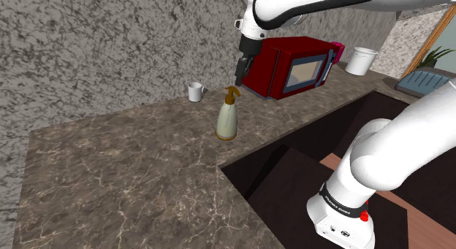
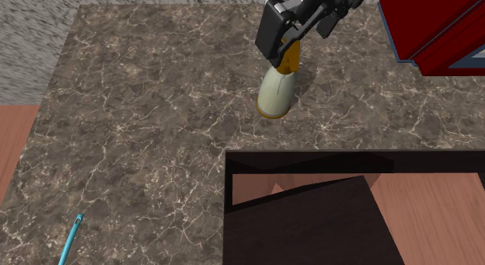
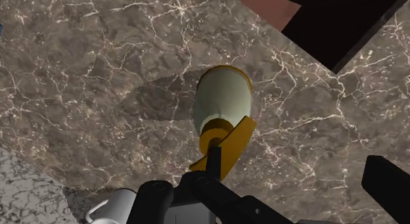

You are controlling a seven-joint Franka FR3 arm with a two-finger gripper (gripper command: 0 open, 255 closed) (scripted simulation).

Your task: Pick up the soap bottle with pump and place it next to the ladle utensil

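We find no text, number or sign that we can read. The only trace of lettering is a short row of small white marks on the black band around the arm's lowest joint, too fine to make out. Just below that band, the white base bears a few tiny dark marks, equally illegible.

The soap bottle has a pale cream body and an amber-yellow pump; the counter is brown, marbled with white veins; the wall along its back edge is mottled grey; the microwave is deep red; the mug is white; the ladle, near a counter corner, is turquoise; the gripper is black.
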